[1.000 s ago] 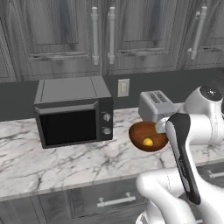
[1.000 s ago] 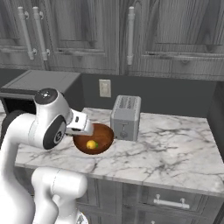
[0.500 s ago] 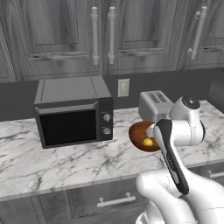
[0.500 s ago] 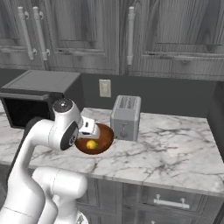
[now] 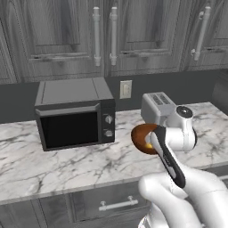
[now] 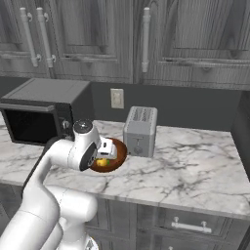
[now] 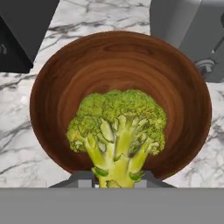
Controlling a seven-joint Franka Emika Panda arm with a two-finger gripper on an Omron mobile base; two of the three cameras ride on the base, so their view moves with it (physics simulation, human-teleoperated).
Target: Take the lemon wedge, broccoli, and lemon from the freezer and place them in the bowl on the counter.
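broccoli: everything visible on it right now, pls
The broccoli is a small clump with a bumpy darker green crown and a pale, branching stem. The gripper is shut on the stem's base, holding it directly over the round reddish-brown, wood-grained bowl, crown pointing away from the hand. Whether it touches the bowl's inside cannot be told.

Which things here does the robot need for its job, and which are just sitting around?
For the job:
- leafy green broccoli, gripped in the hand
- round reddish-brown bowl
- white marble counter

Just sitting around:
- dark grey microwave
- silver toaster
- white wall outlet
- dark wood-grain cabinets
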